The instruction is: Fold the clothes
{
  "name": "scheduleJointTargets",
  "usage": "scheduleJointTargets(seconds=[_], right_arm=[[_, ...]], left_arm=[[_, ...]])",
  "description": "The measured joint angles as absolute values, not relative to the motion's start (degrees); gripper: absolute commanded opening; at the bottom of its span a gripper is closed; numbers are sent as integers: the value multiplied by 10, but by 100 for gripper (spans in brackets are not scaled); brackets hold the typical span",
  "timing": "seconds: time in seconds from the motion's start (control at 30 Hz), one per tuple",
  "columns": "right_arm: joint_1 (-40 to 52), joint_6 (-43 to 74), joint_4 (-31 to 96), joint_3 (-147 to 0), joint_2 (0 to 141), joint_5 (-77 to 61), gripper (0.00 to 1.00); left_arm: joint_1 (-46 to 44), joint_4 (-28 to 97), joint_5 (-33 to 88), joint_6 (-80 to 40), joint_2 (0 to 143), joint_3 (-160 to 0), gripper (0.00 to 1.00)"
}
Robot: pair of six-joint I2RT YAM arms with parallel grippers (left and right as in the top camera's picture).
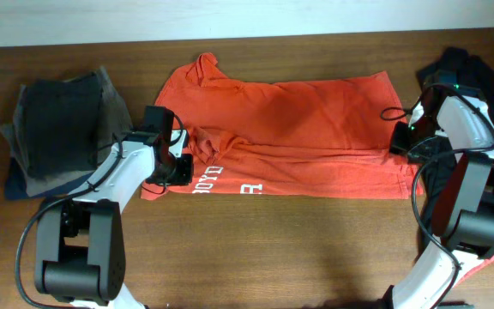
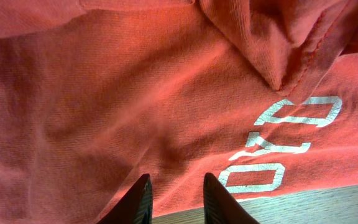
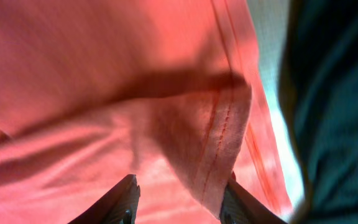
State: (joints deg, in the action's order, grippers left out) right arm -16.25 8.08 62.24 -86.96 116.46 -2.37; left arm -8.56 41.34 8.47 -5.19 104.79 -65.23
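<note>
The clothes' red-orange T-shirt (image 1: 298,120) lies spread across the table with its lower edge folded up, so white lettering (image 1: 230,183) shows. My left gripper (image 1: 177,167) hovers over the shirt's lower left corner. In the left wrist view this gripper (image 2: 179,199) is open, and the shirt's edge (image 2: 104,93) and bare wood show through the gap. My right gripper (image 1: 400,139) is at the shirt's right hem. In the right wrist view it (image 3: 182,202) is open around a raised flap of stitched hem (image 3: 219,143), which leans on the right finger.
A stack of folded dark grey garments (image 1: 58,124) sits at the far left. A black garment (image 1: 474,69) lies bunched at the far right, close behind my right arm, and it fills the right side of the right wrist view (image 3: 334,93). Wooden table (image 1: 273,249) shows in front.
</note>
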Motion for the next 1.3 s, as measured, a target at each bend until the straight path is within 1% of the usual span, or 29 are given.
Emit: scheduleJointTargets(seconds=[0.27,0.4,0.63,0.87,1.1,1.3], right_arm=[[-180,104,691,-870,1165,-9,47],[-187,106,657,-854,1164,-9,46],[-187,91,573,-776,1164,-23,46],[-188,86,520,-760,1151,-39,46],[-188,85,519,-761,1151,-42,46],[-188,83,574,-788,1151,-47,46]], left_arm=[[-86,414,85,-52,1048,-652,28],[-86,417,85,-52,1048,-652,28],[-86,418,85,-52,1048,-652,29],[-86,418,84,-52,1048,-652,28],[-86,418,84,-52,1048,-652,29],[-86,418,84,-52,1048,-652,28]])
